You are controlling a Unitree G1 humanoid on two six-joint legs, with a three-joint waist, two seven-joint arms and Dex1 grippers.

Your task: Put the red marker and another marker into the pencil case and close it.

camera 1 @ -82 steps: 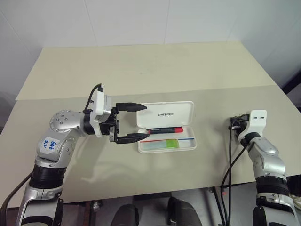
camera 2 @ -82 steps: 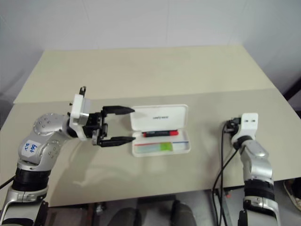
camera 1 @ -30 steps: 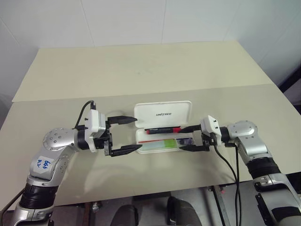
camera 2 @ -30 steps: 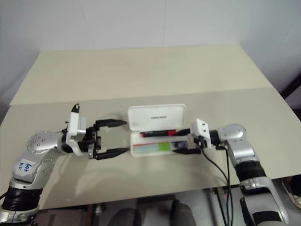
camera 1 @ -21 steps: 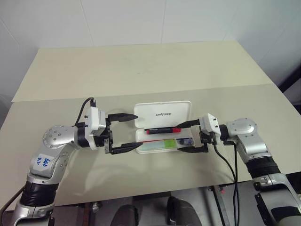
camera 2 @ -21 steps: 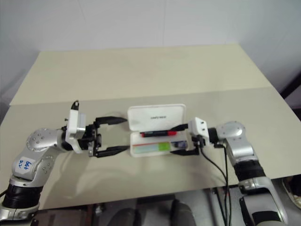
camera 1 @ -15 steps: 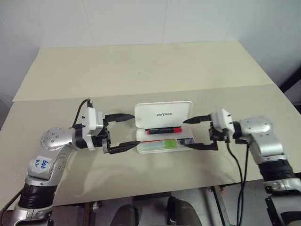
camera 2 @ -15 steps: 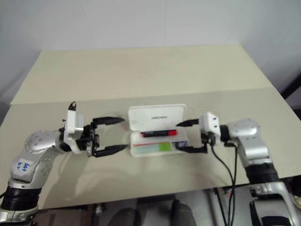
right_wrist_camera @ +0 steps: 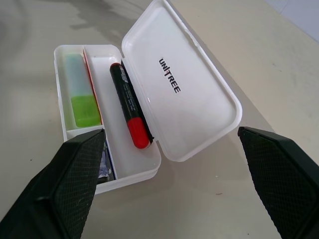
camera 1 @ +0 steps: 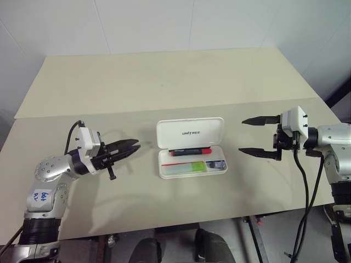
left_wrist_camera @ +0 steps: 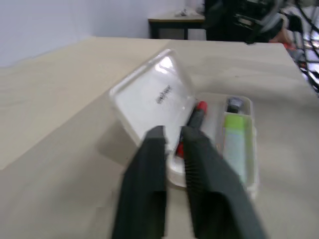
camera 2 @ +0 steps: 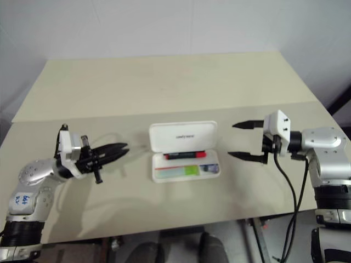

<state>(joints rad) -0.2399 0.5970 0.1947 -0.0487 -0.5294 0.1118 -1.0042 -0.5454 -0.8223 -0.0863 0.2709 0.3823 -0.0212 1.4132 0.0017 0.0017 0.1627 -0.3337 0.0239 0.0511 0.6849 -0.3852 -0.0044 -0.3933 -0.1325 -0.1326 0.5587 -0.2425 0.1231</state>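
The white pencil case (camera 1: 220, 170) lies open at the table's centre, its lid (camera 1: 190, 130) with dark lettering tilted back. The red marker (camera 1: 191, 151) rests in the rear compartment. Another marker (camera 1: 186, 166), pale green, lies in the front one. My left gripper (camera 1: 134, 145) is shut and empty, a short way left of the case and pointing at it. My right gripper (camera 1: 241, 135) hovers to the right of the case, open wide with nothing between its fingers (right_wrist_camera: 75, 174). In the left wrist view the shut fingers (left_wrist_camera: 149, 169) point at the case (left_wrist_camera: 249, 144).
A small dark item (camera 1: 217, 164) sits at the right end of the case's front compartment. The beige table (camera 1: 164, 82) has a seam running across it behind the case. A black cable (camera 1: 299, 186) hangs from my right wrist past the table's front edge.
Both grippers have drawn away from the case: the left moved out to the left and shut, the right moved right and upward, staying open. The case's lid stays up.
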